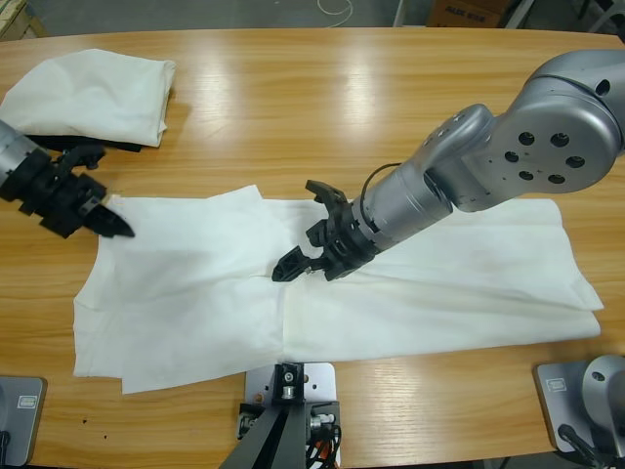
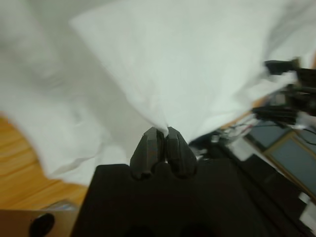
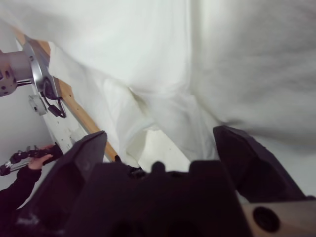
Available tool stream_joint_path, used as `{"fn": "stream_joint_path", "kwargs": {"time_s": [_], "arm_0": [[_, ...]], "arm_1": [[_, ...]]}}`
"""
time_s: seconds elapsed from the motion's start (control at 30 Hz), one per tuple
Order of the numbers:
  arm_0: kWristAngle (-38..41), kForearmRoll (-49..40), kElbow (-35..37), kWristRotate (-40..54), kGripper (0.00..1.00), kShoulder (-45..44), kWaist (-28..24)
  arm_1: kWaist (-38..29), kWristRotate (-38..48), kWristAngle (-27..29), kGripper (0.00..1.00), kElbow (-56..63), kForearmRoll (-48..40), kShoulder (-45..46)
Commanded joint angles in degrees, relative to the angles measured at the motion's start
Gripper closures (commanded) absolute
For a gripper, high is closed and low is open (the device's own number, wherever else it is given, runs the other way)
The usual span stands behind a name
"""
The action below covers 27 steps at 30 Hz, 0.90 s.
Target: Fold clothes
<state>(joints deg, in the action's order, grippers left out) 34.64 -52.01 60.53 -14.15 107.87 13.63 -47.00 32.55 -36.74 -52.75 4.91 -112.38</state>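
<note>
1. The left gripper (image 1: 115, 227) has its jaws pressed together on the upper left corner of the spread T-shirt (image 1: 195, 303). In the left wrist view, the left gripper (image 2: 163, 132) has cloth bunched to a peak right at its tips.
2. The right gripper (image 1: 298, 230) hangs with its jaws spread wide over the middle of the shirt and holds nothing. Its wrist view shows the right gripper (image 3: 160, 133) with only white folds between the jaws.
3. The relation that matters: the shirt's long axis runs from 9 to 3 o'clock across the table (image 1: 322, 88). The pinched corner sits at the 9 o'clock end, so the bulk of the cloth lies toward 3 o'clock from the left gripper. The right gripper is nearer the centre seam, and the left is the only one with a hold.
4. The shirt lies mostly flat and lightly creased, with a raised flap near its upper middle. Its 3 o'clock end spreads under the right arm (no chest lettering is visible from here).
5. A second white shirt (image 1: 93, 93) lies bundled at 10 o'clock near the table's corner, apart from the spread one.
6. Beyond the table, the right wrist view catches a person's hand (image 3: 37, 160) in a dark sleeve at its lower left edge.
</note>
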Motion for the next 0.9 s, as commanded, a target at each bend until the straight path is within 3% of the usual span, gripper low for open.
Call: {"fn": "stream_joint_path", "kwargs": {"time_s": [0.03, 0.1, 0.13, 0.2, 0.27, 0.33, 0.4, 0.43, 0.57, 0.63, 0.8, 0.9], "arm_0": [[-17.02, -5.68, 4.05, 2.14, 0.004, -10.26, -0.20], [-17.18, -5.28, 7.31, 2.14, 0.023, -16.41, 2.01], [-16.80, -5.24, 8.78, 2.09, 0.097, -17.89, 4.33], [-14.19, -4.50, 10.28, 0.54, 0.360, -17.97, 11.03], [-12.58, -0.79, 9.49, -3.06, 0.508, -16.25, 19.26], [-12.40, 3.55, 8.75, -6.79, 0.654, -13.63, 26.43], [-12.42, 6.96, 8.75, -9.02, 0.879, -10.66, 30.82], [-12.45, 8.19, 8.82, -9.55, 0.974, -9.27, 31.84], [-13.51, 11.26, 8.82, -10.32, 1.000, -4.39, 32.67], [-14.97, 11.49, 8.64, -10.71, 1.000, -1.84, 32.97], [-18.26, 11.62, 5.00, -11.51, 1.000, 1.22, 33.04], [-18.17, 11.76, 3.97, -11.09, 1.000, 2.01, 33.27]], "arm_1": [[0.06, 0.09, 0.65, 0.097, 3.41, 0.11, -2.42], [0.06, -0.30, 3.89, 0.149, 3.50, 0.10, -0.10], [0.06, -0.37, 5.40, 0.212, 3.43, 0.17, 1.34], [0.06, -0.51, 8.53, 0.393, 3.29, 0.40, 4.59], [0.06, -0.58, 10.74, 0.423, 2.79, 2.56, 6.91], [0.06, -0.95, 12.12, 0.532, 2.00, 5.21, 7.88], [0.06, -1.19, 12.45, 0.515, 1.92, 5.28, 8.78], [0.06, -1.25, 12.96, 0.439, 1.95, 5.28, 9.46], [0.06, -1.09, 15.75, 0.131, 1.20, 9.17, 12.45], [0.06, -1.11, 18.71, 0.049, 0.97, 12.21, 14.63], [1.17, -0.91, 24.53, 0.037, 0.72, 18.41, 17.81], [2.58, 0.79, 28.01, 0.087, 0.74, 20.61, 18.16]]}}
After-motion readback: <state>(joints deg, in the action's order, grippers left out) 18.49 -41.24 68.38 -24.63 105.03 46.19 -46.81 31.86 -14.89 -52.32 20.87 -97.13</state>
